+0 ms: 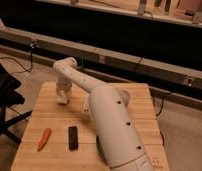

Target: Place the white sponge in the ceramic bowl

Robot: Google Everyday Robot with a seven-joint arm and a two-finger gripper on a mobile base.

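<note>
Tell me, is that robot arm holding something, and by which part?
It cannot be told. The gripper points down over the far left corner of the wooden table; its pale tip may be a held thing or the gripper itself.

We log a wooden worktop (49,112) | black block (73,137) lying flat on it | orange carrot-shaped piece (44,138) just left of the block | hand (62,96) low over the worktop, beyond the block
</note>
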